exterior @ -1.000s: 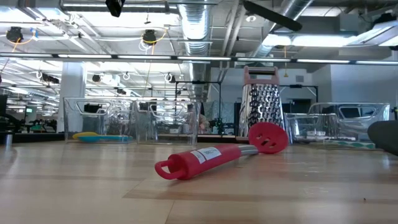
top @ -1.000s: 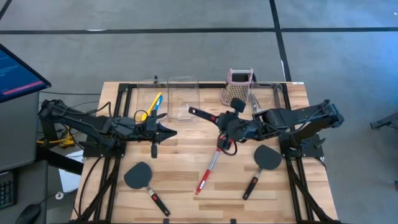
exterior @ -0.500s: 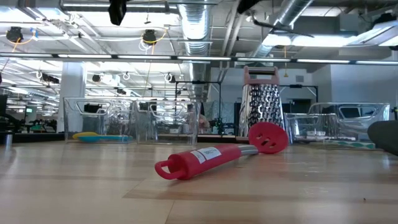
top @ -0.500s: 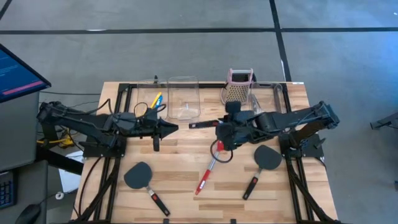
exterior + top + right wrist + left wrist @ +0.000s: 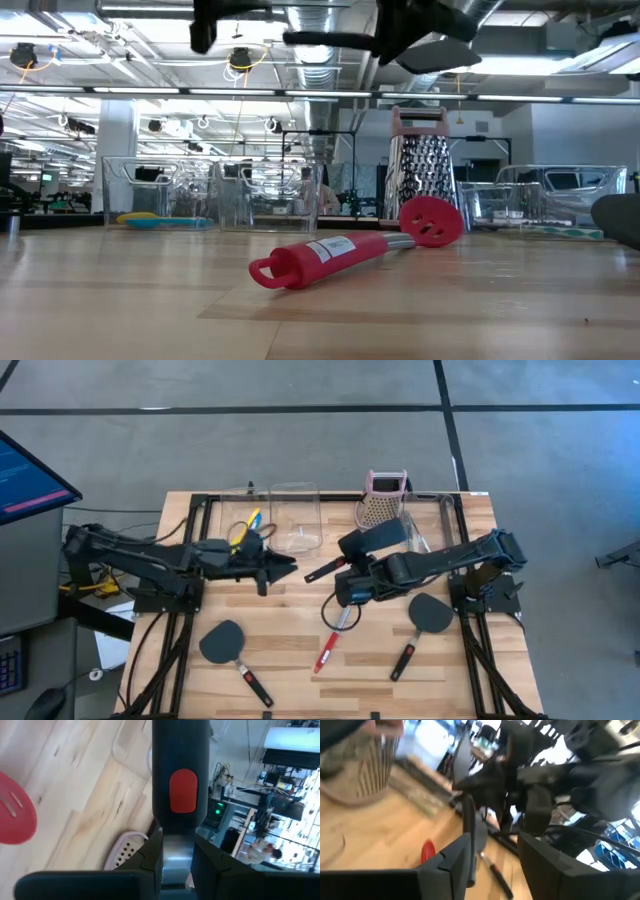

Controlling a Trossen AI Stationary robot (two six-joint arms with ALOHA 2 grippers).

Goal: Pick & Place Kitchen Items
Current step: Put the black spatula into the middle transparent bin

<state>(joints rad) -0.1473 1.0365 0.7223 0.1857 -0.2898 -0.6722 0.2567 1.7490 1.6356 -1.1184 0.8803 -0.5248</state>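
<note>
My right gripper [image 5: 347, 582] hangs over the table's middle, shut on a black spatula [image 5: 372, 538]. The spatula's black-red handle [image 5: 320, 571] points toward the table's left and its blade faces up. My left gripper [image 5: 290, 568] stands open just left of the handle's free end without touching it; in its own view the dark handle [image 5: 468, 820] shows ahead of its fingers. A red spoon [image 5: 333, 638] lies on the table below my right gripper. Small yellow and blue spoons [image 5: 248, 522] lie in a clear bin at the back left. My right gripper pinches the spatula's silver shank [image 5: 175, 851] between its two fingers [image 5: 147, 856], just behind the black handle with the red inlay [image 5: 183, 790]. The spatula is lifted clear of the table, about level, with the handle sticking out past the fingertips.
Two more black spatulas lie on the table, one near left [image 5: 222, 643] and one near right [image 5: 430, 612]. At the back stand a clear bin [image 5: 295, 518], a pink-topped grater [image 5: 383, 502] and another clear bin [image 5: 428, 520].
My right gripper has come down and toward the table's left while rolling; the spatula has turned with it, so that its blade now faces up and its handle reaches toward my left gripper. My left gripper has moved toward the table's right, rolled and opened.
</note>
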